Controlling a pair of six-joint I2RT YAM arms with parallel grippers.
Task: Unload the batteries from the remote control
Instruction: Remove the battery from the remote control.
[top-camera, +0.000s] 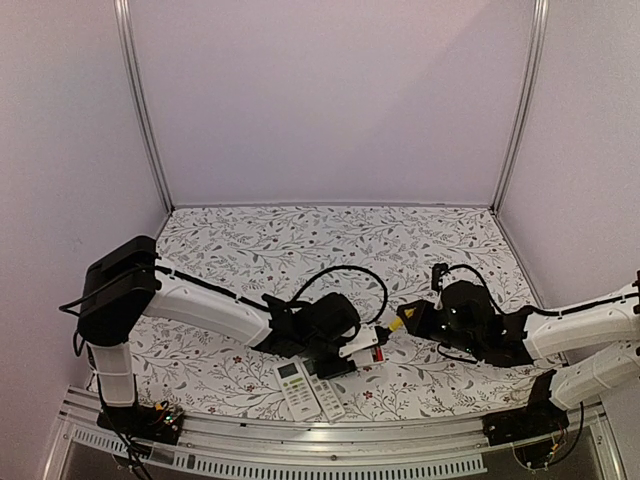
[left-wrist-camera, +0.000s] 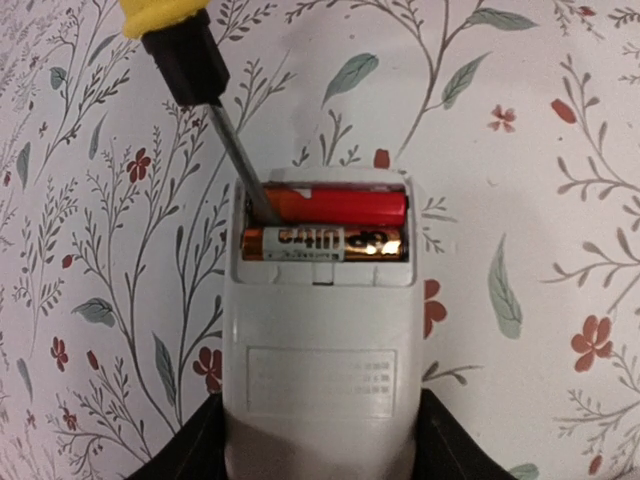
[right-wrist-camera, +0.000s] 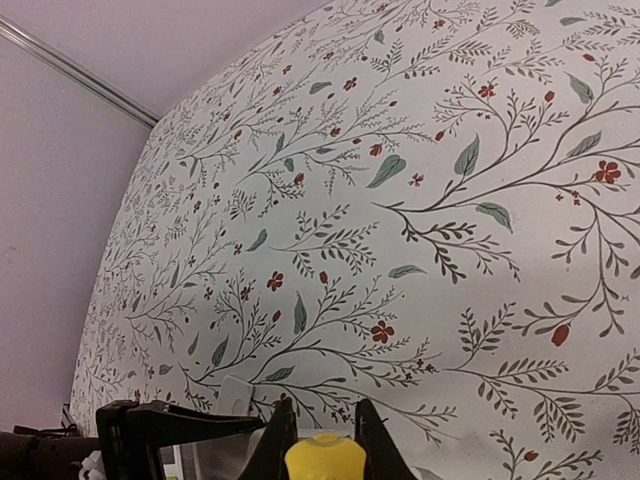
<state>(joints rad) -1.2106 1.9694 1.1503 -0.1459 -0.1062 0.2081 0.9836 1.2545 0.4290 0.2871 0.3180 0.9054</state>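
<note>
Left claw (left-wrist-camera: 320, 450) is pinching the remote (left-wrist-camera: 320, 340) by its sides, back facing up. Both batteries (left-wrist-camera: 330, 242) sit in the open bay. Right claw (right-wrist-camera: 323, 440) is clamped on the screwdriver (left-wrist-camera: 215, 110), tip poked in at the red battery (left-wrist-camera: 345, 207), left end.

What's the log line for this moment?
left gripper: grips remote, back open | right gripper: holds screwdriver, tip at red battery end | batteries: both seated in remote, none out yet
</note>
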